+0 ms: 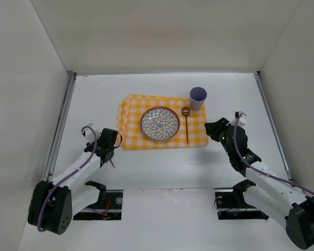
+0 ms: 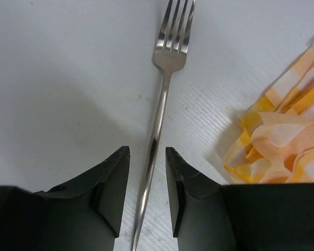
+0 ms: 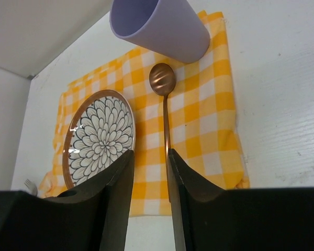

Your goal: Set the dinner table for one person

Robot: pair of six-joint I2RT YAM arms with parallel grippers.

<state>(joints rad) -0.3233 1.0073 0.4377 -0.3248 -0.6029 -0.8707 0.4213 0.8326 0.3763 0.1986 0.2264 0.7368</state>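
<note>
Top external: left tool (image 2: 147, 154), released, straddles a fork (image 2: 170, 55) between the checked cloth (image 1: 131, 138) and the left edge of the surface (image 1: 162, 172); right tool (image 3: 150, 154), also released, hovers nearer the right edge.

Dinner table (image 1: 162, 167): large, flat, rectangular work surface. Plain white and matte, faintly grained and lightly speckled when seen close up. Thin metal rails (image 1: 59, 130) along the left and right side edges. Level. Boxed in on the left, right and far sides by plain white walls (image 1: 162, 36). Near, left and right margins bare.
</note>
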